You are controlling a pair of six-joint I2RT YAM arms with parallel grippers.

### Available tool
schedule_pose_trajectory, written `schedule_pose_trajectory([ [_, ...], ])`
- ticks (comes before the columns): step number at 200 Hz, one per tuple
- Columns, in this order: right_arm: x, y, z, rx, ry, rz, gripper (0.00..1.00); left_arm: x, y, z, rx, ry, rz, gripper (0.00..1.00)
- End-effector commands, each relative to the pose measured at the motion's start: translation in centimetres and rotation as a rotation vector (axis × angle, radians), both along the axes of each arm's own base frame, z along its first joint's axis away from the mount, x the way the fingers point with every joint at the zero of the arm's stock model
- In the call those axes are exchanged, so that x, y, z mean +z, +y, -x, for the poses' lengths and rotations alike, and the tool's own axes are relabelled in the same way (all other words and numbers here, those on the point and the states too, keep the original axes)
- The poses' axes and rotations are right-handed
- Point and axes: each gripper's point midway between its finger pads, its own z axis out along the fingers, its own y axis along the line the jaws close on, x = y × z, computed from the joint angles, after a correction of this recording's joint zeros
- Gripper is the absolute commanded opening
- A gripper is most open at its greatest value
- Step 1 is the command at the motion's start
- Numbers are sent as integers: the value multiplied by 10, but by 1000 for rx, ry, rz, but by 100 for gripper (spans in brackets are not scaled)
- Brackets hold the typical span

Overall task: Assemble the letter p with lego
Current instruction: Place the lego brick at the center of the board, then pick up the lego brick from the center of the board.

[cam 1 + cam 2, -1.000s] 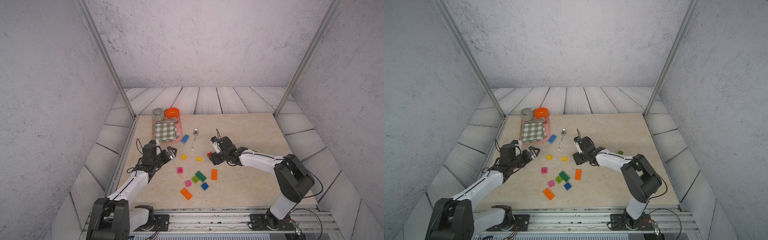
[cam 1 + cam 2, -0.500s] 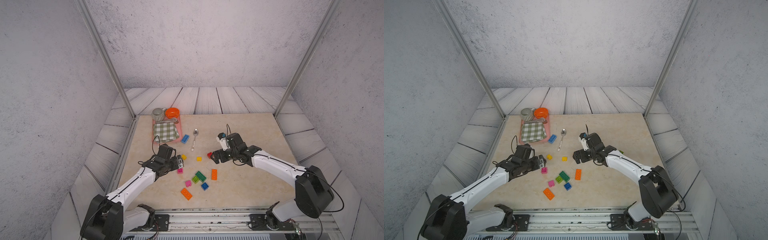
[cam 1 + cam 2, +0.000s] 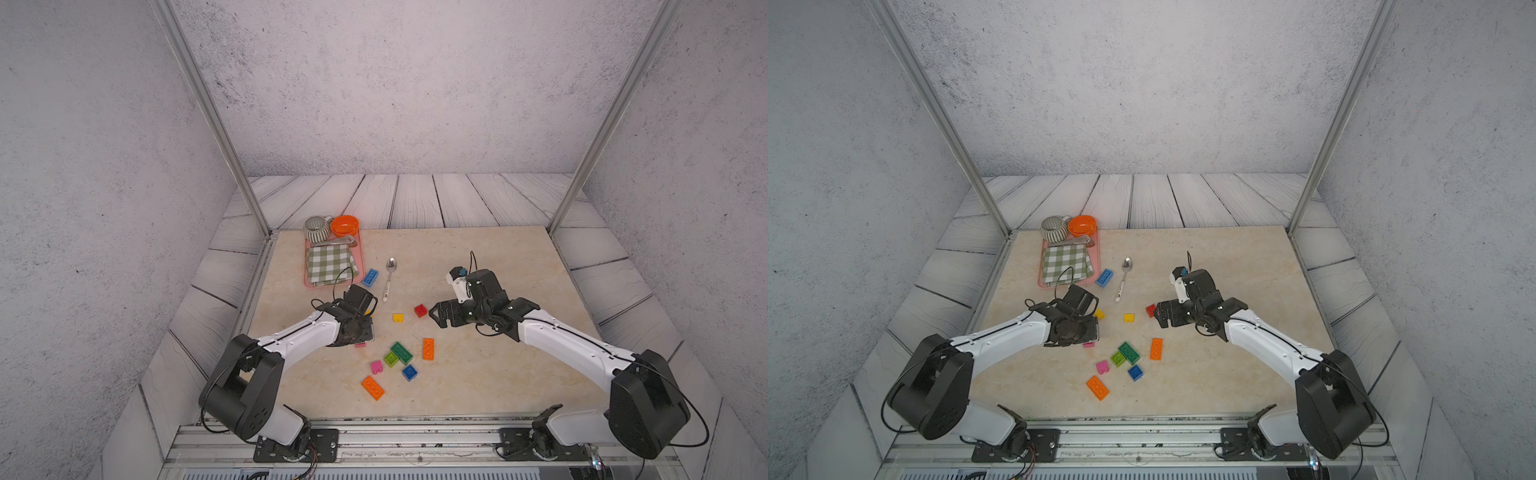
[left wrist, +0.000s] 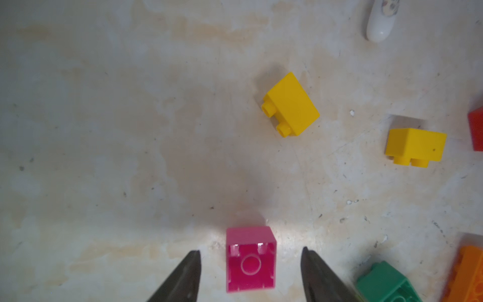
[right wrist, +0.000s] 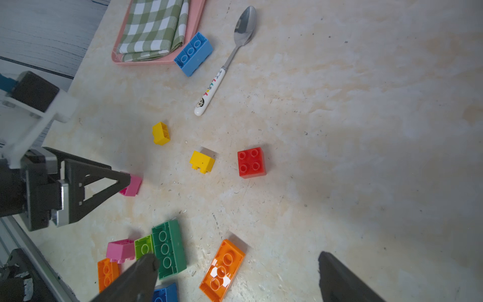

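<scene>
My left gripper (image 4: 250, 252) points down at the table, open, with a pink lego brick (image 4: 251, 261) lying hollow side up between its fingers and a gap on each side. In a top view only an edge of that brick (image 3: 360, 344) shows under the left gripper (image 3: 362, 336). My right gripper (image 3: 435, 318) hangs wide open and empty just right of a red brick (image 3: 420, 310). Loose on the table lie yellow (image 3: 398, 318), dark green (image 3: 401, 352), lime (image 3: 390, 358), orange (image 3: 428, 348), pink (image 3: 376, 366) and blue (image 3: 409, 372) bricks.
A metal spoon (image 3: 390, 276) lies behind the bricks, next to a blue oblong brick (image 3: 370, 277). At the back left a pink tray (image 3: 361, 266) holds a checked cloth, a striped cup and an orange bowl. Another orange brick (image 3: 372, 387) lies nearest the front rail.
My left arm has swung right from the table's left edge to the pink brick, and its jaws have narrowed around it. The right gripper has opened wider and drawn back right from the red brick.
</scene>
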Motion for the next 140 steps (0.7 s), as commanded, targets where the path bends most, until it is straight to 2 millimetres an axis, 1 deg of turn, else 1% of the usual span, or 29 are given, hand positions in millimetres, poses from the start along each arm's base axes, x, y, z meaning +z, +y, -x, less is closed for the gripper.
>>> schedule_pose_trajectory([
  [1,9,-1,-1,-11,-15,-38,99,-4,1,-2,-4,10,-37,59],
  [8,9,-1,-2,-9,-12,-42,99,-6,1,-2,-3,13,-41,57],
  [15,8,-1,-2,-9,-6,-45,99,-7,1,-2,-4,15,-42,54],
  [30,6,0,-1,-3,6,-55,99,-11,2,-1,-2,22,-50,52],
  [34,5,1,-1,0,9,-59,99,-12,2,-2,1,22,-50,49],
  [41,5,2,-1,5,14,-63,99,-13,1,-2,0,23,-51,48],
  [51,4,3,-1,9,18,-69,99,-15,1,-2,2,25,-47,43],
  [57,3,3,0,14,20,-72,99,-15,0,-2,1,25,-46,38],
  [72,3,6,1,25,19,-84,99,-16,-2,-3,0,26,-37,32],
  [80,2,7,2,35,17,-90,99,-16,-4,-3,-4,26,-29,25],
  [93,3,9,3,53,11,-100,99,-13,-8,-4,-8,27,-9,20],
  [107,6,12,5,85,-5,-114,99,-7,-17,-3,-28,37,41,20],
  [122,11,14,8,111,-28,-129,99,6,-34,-1,-61,52,140,19],
  [140,21,18,11,149,-77,-167,99,28,-62,4,-99,87,361,19],
])
